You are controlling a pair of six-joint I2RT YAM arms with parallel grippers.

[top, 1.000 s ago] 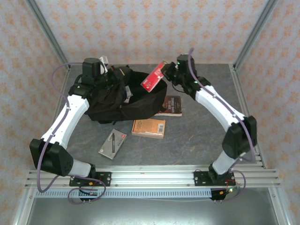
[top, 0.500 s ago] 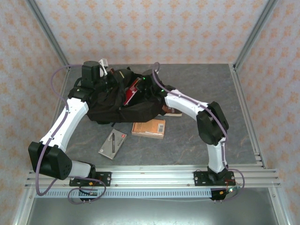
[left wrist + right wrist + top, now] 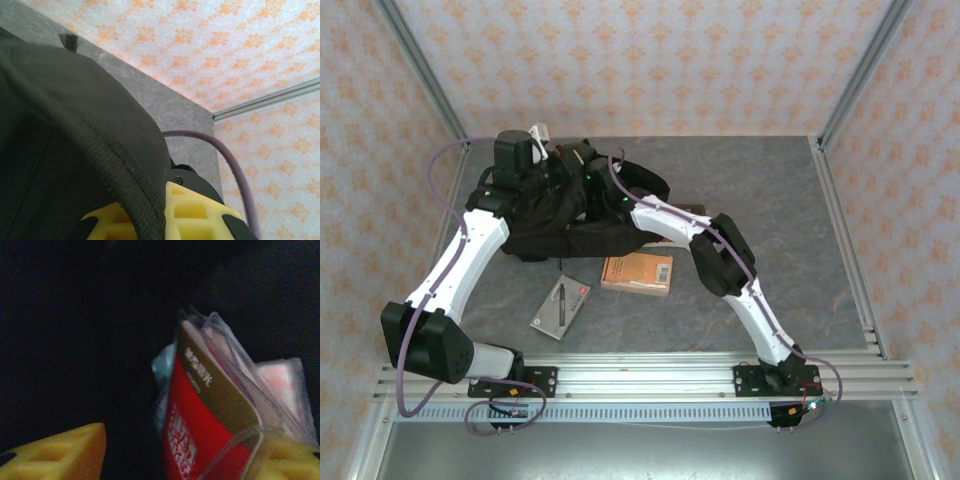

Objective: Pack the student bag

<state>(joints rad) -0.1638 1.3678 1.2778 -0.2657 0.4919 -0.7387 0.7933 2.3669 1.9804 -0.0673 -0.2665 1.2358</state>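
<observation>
The student bag (image 3: 545, 230), a black fabric backpack, lies at the back left of the table. My left gripper (image 3: 558, 170) is at its top edge; in the left wrist view it (image 3: 150, 222) is shut on a fold of the bag's fabric (image 3: 75, 150). My right gripper (image 3: 588, 196) reaches inside the bag's mouth. In the right wrist view its jaws (image 3: 170, 460) stand apart in the dark interior. A red packet in clear wrap (image 3: 200, 440) leans against the right finger (image 3: 287, 457), well clear of the left finger (image 3: 60, 452).
An orange book (image 3: 637, 272) lies in front of the bag. A dark book (image 3: 692, 211) shows partly under my right arm. A grey box with a pen (image 3: 560, 306) lies nearer the front left. Metal frame posts stand at the table's back corners.
My right arm has swung left from above the table into the bag, carrying the red packet inside. Its jaws have opened off the packet. The left gripper has stayed put.
</observation>
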